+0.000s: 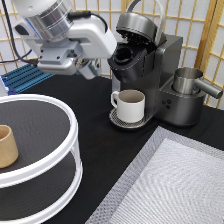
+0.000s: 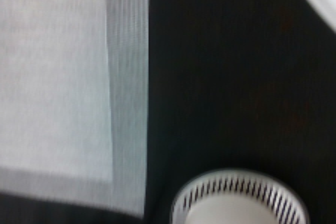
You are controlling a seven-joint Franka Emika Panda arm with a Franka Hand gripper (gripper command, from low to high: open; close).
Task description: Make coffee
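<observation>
My gripper (image 1: 89, 68) hangs at the exterior view's upper left, just to the left of the dark coffee machine (image 1: 155, 60) and level with its brew head. The machine's lid (image 1: 135, 22) is raised and the round pod chamber (image 1: 122, 55) is open towards the gripper. A white handled mug (image 1: 131, 105) stands on the machine's drip tray (image 1: 119, 121). The coffee pod is hidden or out of view. The wrist view shows black tabletop (image 2: 225, 85) and a round white slatted thing (image 2: 240, 197), likely the drip tray with the mug.
A white two-tier round stand (image 1: 55, 155) fills the exterior view's lower left, with a tan handleless cup (image 1: 7, 146) on its top shelf. A grey woven mat (image 1: 175, 185) lies at lower right, also in the wrist view (image 2: 52, 85). A metal jug (image 1: 187, 80) sits on the machine's right side.
</observation>
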